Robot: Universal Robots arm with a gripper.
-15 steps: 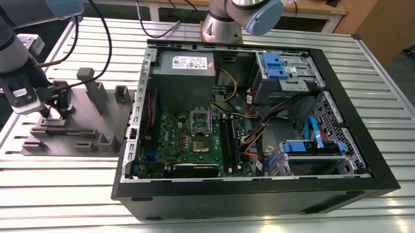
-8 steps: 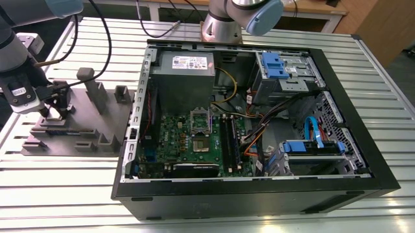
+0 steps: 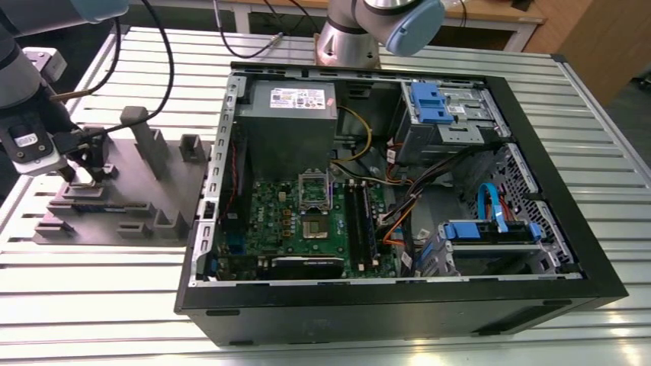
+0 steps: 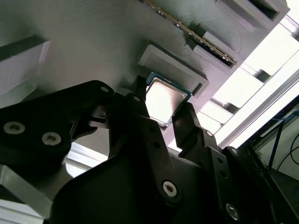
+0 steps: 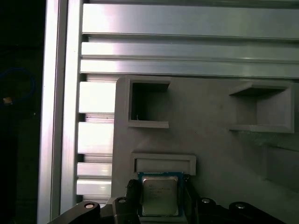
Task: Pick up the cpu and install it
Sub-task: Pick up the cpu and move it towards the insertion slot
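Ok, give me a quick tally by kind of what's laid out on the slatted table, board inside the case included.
cpu: 1
grey block: 1
computer case: 1
green board: 1
Total: 4

Reaches down at the exterior view's left with the arm (image 3: 23,72), wrist bent so as to carry the gripper (image 3: 87,177) upright and low. In both wrist views shows two dark fingers (image 4: 140,109) pointing down, pressed against opposite edges of the cpu (image 5: 160,196), one on each side
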